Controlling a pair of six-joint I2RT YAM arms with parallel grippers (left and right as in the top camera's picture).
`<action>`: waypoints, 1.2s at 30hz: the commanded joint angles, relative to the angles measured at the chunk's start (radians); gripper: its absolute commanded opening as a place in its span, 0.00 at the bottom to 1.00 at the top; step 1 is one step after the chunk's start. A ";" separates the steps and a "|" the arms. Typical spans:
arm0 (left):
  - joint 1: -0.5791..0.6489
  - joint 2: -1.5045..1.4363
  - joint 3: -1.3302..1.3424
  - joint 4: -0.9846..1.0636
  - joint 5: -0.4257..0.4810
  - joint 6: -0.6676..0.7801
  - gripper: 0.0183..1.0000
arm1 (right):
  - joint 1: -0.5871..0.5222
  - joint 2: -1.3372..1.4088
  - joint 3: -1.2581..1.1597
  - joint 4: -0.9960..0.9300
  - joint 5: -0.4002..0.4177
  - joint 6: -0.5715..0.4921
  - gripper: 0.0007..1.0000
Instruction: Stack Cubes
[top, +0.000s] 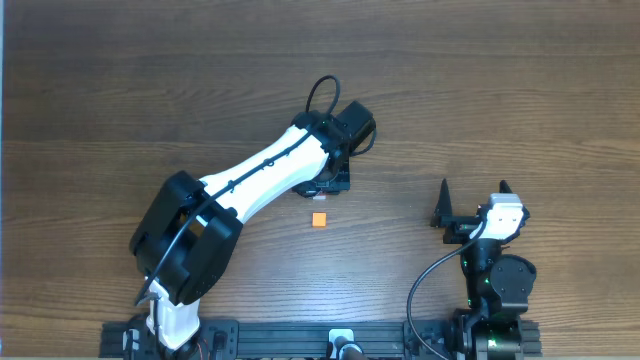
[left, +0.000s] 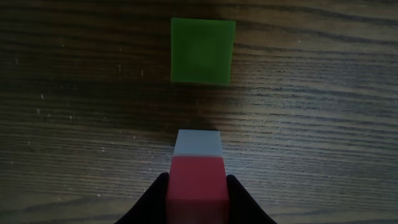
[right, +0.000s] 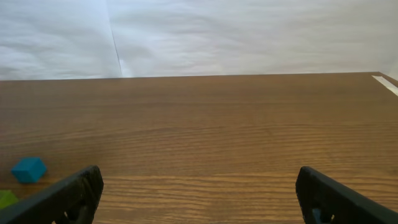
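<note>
Because the left arm (top: 262, 170) stretches diagonally up the table (top: 110, 80) and its wrist covers its own fingers from above, the grasp can only be read from the left wrist view. There the left gripper (left: 197, 180) is clamped on a red cube (left: 195, 198), one dark finger against each side, and the cube's near end is cut off by the frame edge. A pale grey-white block (left: 198, 142) touches the red cube's far edge; whether it is a separate cube beneath the red one or just another face cannot be told. A green cube (left: 203, 50) rests on the wood well beyond it, apart from both. An orange cube (top: 319, 220) lies alone just beside the left wrist in the top view. The right arm (top: 495, 265) is folded close above its base, the right gripper (top: 472, 192) level over bare wood with its fingers spread wide and nothing between them. Off to its side sits a blue cube (right: 28, 169), with a green sliver (right: 6, 198) cut off at the frame edge.
</note>
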 joint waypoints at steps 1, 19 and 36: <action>0.008 0.010 -0.010 0.003 -0.010 0.012 0.06 | 0.006 -0.009 -0.005 -0.001 -0.008 -0.001 0.99; 0.008 0.010 -0.013 0.004 -0.014 0.011 0.22 | 0.006 -0.009 -0.005 -0.001 -0.008 -0.001 0.99; 0.008 0.010 -0.013 0.004 -0.024 0.011 0.28 | 0.006 -0.009 -0.005 -0.001 -0.008 -0.001 0.99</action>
